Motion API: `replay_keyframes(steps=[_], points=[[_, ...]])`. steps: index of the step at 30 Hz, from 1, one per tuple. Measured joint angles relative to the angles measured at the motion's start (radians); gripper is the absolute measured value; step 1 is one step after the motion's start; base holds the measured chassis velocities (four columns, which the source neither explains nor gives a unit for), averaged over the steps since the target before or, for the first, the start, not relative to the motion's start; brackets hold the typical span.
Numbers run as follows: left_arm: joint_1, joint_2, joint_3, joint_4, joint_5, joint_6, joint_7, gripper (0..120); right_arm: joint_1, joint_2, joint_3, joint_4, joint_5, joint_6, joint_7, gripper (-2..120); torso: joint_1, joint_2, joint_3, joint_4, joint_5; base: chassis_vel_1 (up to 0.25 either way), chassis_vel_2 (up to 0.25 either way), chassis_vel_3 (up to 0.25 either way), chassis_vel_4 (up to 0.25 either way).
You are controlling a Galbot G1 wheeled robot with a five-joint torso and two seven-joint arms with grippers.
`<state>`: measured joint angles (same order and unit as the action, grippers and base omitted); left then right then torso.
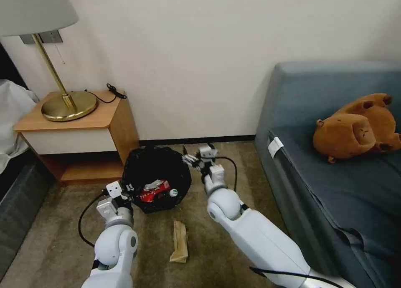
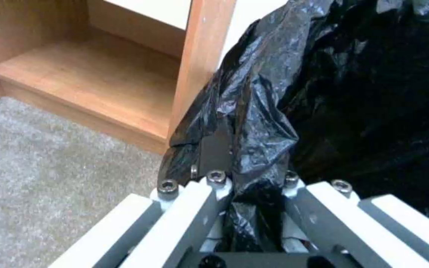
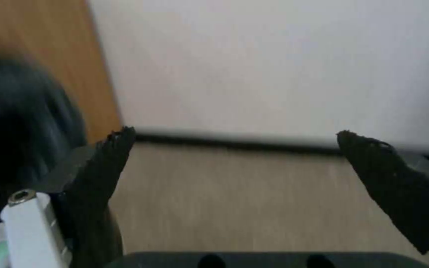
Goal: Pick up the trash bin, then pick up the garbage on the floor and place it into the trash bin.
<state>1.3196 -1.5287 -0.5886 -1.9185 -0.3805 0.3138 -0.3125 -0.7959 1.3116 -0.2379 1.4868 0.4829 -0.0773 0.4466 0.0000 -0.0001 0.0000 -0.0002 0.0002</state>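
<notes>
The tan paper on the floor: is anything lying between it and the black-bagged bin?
No. In the head view, bare carpet separates the tan paper piece from the trash bin; nothing else lies there.

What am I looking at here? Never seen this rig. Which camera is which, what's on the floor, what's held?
It is a wheeled robot with two arms, each ending in a gripper. The wide picture is from its head camera, looking down; the other two are from cameras on its wrists.

The left gripper is shut on the near rim of the bin; the left wrist view shows the fingers pinching the black bag. A red packet lies inside the bin.

The right gripper is open and empty, beside the bin's far side.

On the carpet, a tan paper piece lies in front of the bin.
</notes>
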Motion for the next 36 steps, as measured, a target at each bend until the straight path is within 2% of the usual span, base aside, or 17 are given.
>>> replay_keyframes(steps=[7,10,12,13,16,25,30,36], points=[[0.002,0.004,-0.003,-0.010,0.003,0.001,0.000,3,-0.015,-0.007,-0.015,-0.038,0.085,-0.052,0.044,100,0.000,0.000,0.000,0.0001,-0.0001,0.000,0.000,0.000,0.000],[0.004,0.004,-0.007,-0.014,0.005,0.001,0.000,3,-0.013,-0.015,-0.036,-0.044,0.141,-0.100,0.076,100,0.000,0.000,0.000,0.0002,-0.0002,0.000,0.000,0.000,0.000],[0.001,0.006,-0.011,-0.015,0.009,0.001,0.001,3,0.002,-0.020,-0.068,-0.045,0.227,-0.165,0.124,100,0.000,0.000,0.000,0.0001,-0.0003,0.000,0.000,0.000,0.000],[0.001,0.006,-0.011,-0.015,0.009,0.001,0.001,3,0.002,-0.020,-0.068,-0.045,0.227,-0.165,0.124,100,0.000,0.000,0.000,0.0001,-0.0003,0.000,0.000,0.000,0.000],[-0.005,0.009,-0.016,-0.017,0.008,0.000,0.002,3,0.031,-0.017,-0.106,-0.054,0.330,-0.238,0.169,100,0.000,0.000,0.000,0.0002,-0.0003,0.000,0.000,0.000,0.000],[0.000,0.006,-0.020,-0.024,0.014,-0.002,0.003,3,0.046,0.001,-0.181,-0.081,0.405,-0.304,0.191,100,0.000,0.000,0.000,0.0003,-0.0003,0.000,0.000,0.000,0.000],[0.007,-0.003,-0.016,-0.027,0.027,-0.008,0.003,3,0.032,0.011,-0.182,-0.082,0.444,-0.355,0.224,100,0.000,0.000,0.000,0.0002,-0.0002,0.000,0.000,0.000,0.000],[0.007,-0.014,-0.004,-0.025,0.042,-0.010,0.003,3,0.015,0.014,-0.177,-0.083,0.475,-0.375,0.227,100,0.000,0.000,0.000,0.0002,-0.0003,0.000,0.000,0.000,0.000]])
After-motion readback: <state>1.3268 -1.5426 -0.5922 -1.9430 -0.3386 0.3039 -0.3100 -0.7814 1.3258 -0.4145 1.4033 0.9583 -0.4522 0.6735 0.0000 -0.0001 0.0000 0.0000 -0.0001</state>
